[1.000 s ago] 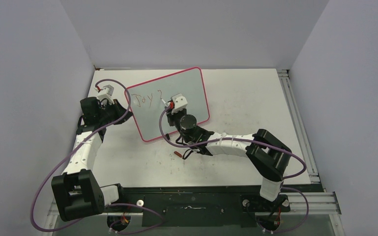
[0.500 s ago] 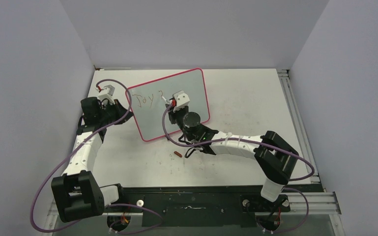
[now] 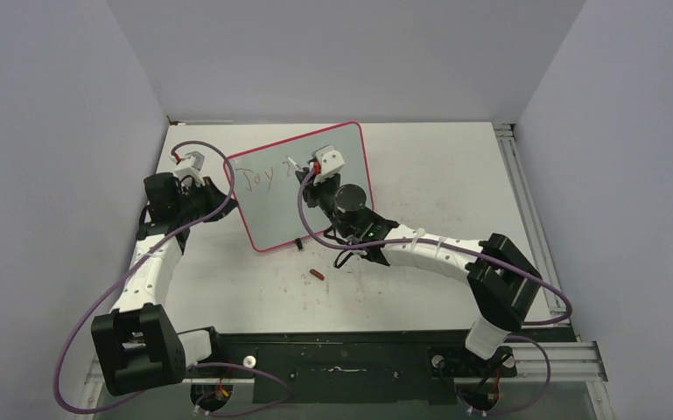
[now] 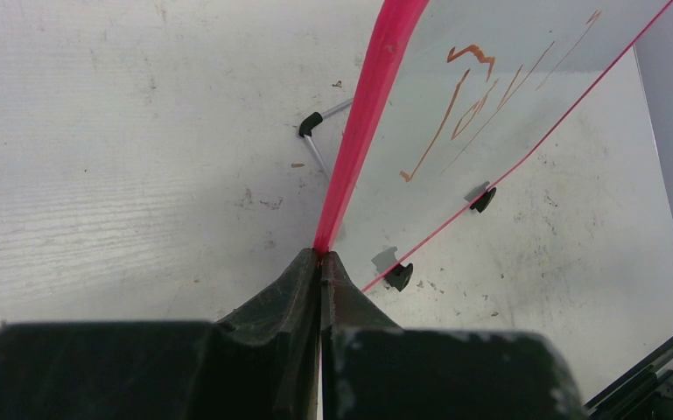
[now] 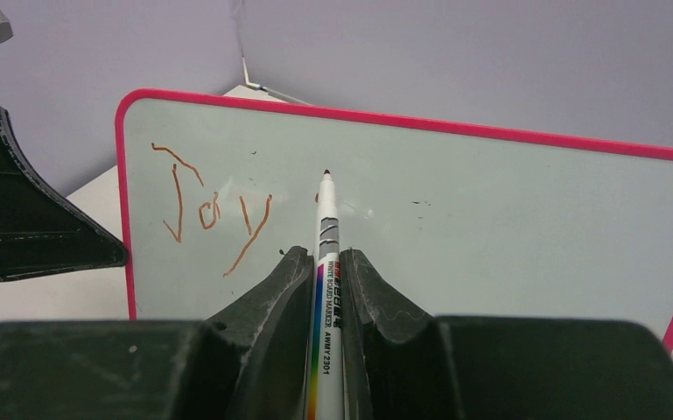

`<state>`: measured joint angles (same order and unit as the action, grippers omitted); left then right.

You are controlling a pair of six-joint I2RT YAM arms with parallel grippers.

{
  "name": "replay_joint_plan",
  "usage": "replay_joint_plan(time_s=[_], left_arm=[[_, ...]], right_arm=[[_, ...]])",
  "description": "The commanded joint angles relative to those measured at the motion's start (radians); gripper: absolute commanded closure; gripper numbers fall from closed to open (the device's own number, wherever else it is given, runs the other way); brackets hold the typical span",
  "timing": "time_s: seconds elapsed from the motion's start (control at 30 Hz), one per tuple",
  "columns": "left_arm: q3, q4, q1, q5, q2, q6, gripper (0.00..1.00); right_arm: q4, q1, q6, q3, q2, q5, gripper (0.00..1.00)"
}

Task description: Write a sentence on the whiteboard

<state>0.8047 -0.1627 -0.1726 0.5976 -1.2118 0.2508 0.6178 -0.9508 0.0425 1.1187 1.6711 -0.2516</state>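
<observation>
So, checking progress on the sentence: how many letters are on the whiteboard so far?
4: J nearest the left edge of the whiteboard, o beside it, y before the marker tip. The fourth, after the y, is mostly hidden behind the marker.

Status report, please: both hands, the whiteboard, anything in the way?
Left hand shut on the whiteboard edge. Right hand shut on marker, tip near board, contact unclear. Sentence reads "Joy" and one further character. Small brown piece on table, clear of board.
</observation>
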Motion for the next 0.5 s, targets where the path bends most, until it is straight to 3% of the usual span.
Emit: replay_joint_plan(time_s=[0.0, 0.47], left_arm=[[0.034, -0.015, 0.017, 0.024, 0.004, -0.008, 1.0], [0.032, -0.012, 0.019, 0.029, 0.002, -0.008, 1.0]], right_arm=[[0.035, 0.009, 0.01, 0.047, 0.016, 0.026, 0.95], [0.069, 0.021, 0.013, 0.062, 0.06, 0.003, 0.95]])
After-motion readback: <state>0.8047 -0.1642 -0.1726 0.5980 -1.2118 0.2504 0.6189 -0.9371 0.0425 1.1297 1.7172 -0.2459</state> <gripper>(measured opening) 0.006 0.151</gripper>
